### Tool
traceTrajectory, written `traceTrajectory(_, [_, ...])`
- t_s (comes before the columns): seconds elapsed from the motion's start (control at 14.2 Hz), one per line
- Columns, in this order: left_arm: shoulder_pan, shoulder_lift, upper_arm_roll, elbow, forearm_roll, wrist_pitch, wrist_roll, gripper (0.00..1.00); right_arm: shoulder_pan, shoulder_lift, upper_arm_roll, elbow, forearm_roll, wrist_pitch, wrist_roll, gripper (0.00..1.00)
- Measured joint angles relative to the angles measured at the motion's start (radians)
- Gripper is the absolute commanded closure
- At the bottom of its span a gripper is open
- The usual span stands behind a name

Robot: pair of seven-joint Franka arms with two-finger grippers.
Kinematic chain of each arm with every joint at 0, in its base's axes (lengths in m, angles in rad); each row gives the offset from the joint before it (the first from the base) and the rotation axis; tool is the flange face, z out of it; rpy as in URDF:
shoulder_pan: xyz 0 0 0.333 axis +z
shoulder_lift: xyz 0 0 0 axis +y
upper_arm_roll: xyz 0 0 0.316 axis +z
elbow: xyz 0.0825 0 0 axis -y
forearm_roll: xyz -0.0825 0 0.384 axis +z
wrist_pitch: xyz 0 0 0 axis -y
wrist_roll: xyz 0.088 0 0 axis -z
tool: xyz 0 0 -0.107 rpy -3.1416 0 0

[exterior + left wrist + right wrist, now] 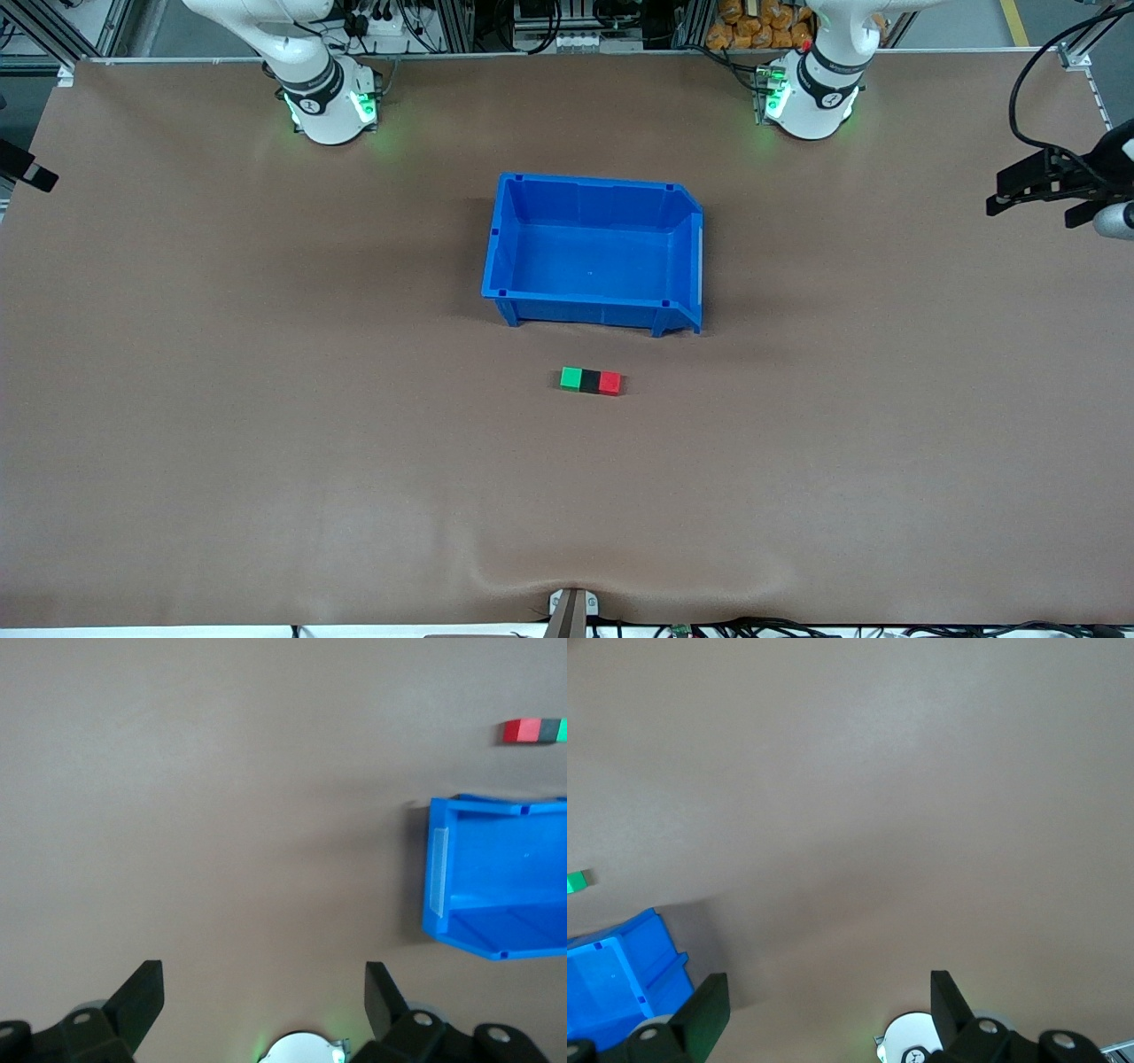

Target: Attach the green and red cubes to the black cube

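The green cube (571, 379), black cube (590, 380) and red cube (609, 383) lie touching in one row on the brown table, black in the middle. The green one is toward the right arm's end. The row is nearer to the front camera than the blue bin (576, 310). My left gripper (263, 979) hangs open and empty high over its own base, and its wrist view shows the red cube (523, 730) and black cube (550, 728) far off. My right gripper (826, 983) is open and empty over its base, with only the green cube (578, 880) in its wrist view.
The blue bin (438, 877) stands empty in the middle of the table, its low open side toward the left arm's end. The bin's corner (620, 939) shows in the right wrist view. My black left gripper juts in at the left arm's end.
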Motion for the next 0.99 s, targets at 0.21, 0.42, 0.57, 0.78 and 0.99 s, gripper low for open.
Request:
traceTrajectory(0.21, [-0.008,-0.001,-0.016,0.003,0.017,0.012,-0.019,0.0,0.006,-0.02,0.001,-0.019,0.0,0.002,-0.004,0.0])
traceTrajectory(0.42, [-0.009,-0.004,-0.032,0.004,0.022,0.049,-0.021,0.0,0.015,-0.021,0.001,-0.024,-0.016,0.009,-0.035,0.0])
traceTrajectory(0.57, [-0.008,-0.004,-0.032,0.003,0.022,0.058,-0.022,0.0,0.028,-0.021,0.001,-0.026,-0.039,0.01,-0.058,0.0])
traceTrajectory(0.78, [-0.002,-0.004,-0.028,0.002,0.022,0.069,-0.022,0.0,0.04,-0.021,0.001,-0.029,-0.047,0.012,-0.092,0.0])
traceTrajectory(0.99, [-0.001,-0.001,-0.027,0.001,0.022,0.077,-0.023,0.0,0.041,-0.021,0.0,-0.032,-0.058,0.014,-0.178,0.0])
